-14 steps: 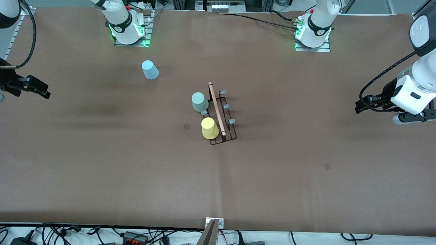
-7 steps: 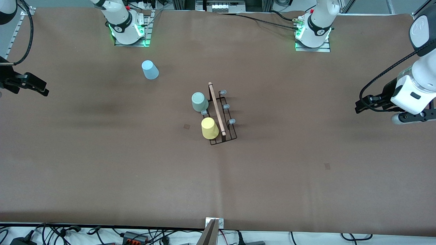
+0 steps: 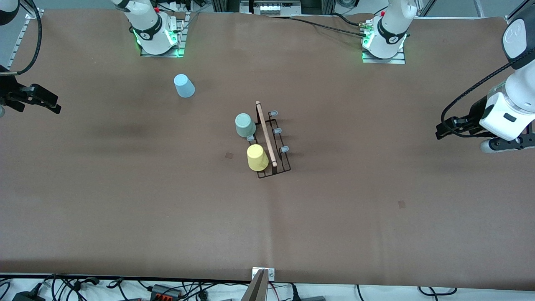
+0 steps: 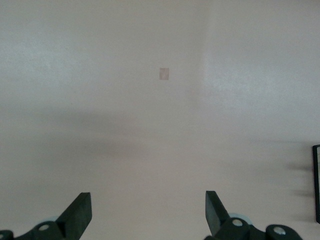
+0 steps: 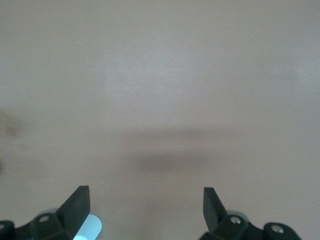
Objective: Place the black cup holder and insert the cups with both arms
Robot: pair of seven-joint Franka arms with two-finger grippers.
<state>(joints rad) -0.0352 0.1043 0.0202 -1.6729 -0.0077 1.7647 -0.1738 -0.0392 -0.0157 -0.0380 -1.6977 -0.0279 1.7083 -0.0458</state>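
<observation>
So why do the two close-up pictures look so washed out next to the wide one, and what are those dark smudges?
Front view: even light, crisp, with soft shadows on the brown table beside the black cup holder. Left wrist view: pale and hazy, the table looks pinkish, and the smudge is a blurred shadow above the open left gripper. Right wrist view: the same haze, with a faint shadow band above the open right gripper.

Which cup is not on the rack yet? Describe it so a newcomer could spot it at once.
Start at the black cup holder mid-table, where the mint green cup and yellow cup sit. Look farther from the front camera, toward the right arm's base: the light blue cup stands alone, upside down on the bare table.
</observation>
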